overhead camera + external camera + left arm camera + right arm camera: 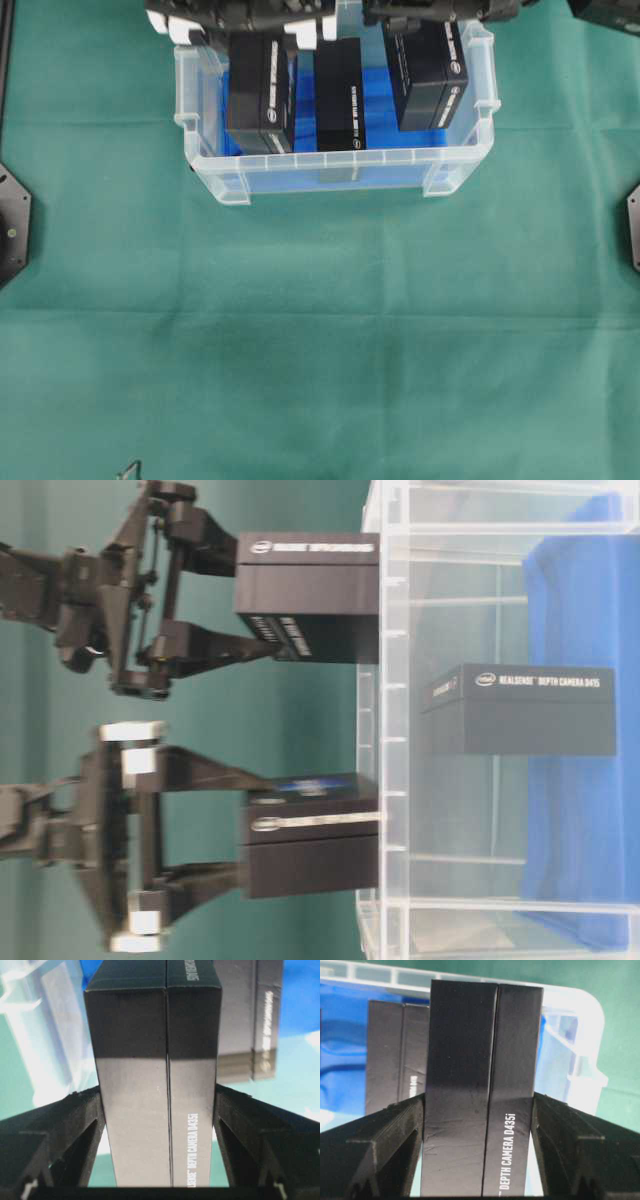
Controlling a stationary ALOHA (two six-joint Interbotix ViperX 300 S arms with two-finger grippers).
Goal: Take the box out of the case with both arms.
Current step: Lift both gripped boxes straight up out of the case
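Cloth [320, 340], green and creased, covers the table under the case [340, 172]

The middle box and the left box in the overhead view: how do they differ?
The left box is clamped by the left gripper; the middle box is gripped by nothing. The left box pokes past the case's rim; the middle box sits fully inside. Both are black.

Overhead: straight down on green cloth [320, 330] and case [335, 172] at top edge. Table-level: turned sideways, close against case wall [400, 780]. Both wrist views: very near, along the jaws onto clamped black boxes, sharing the case's blue interior
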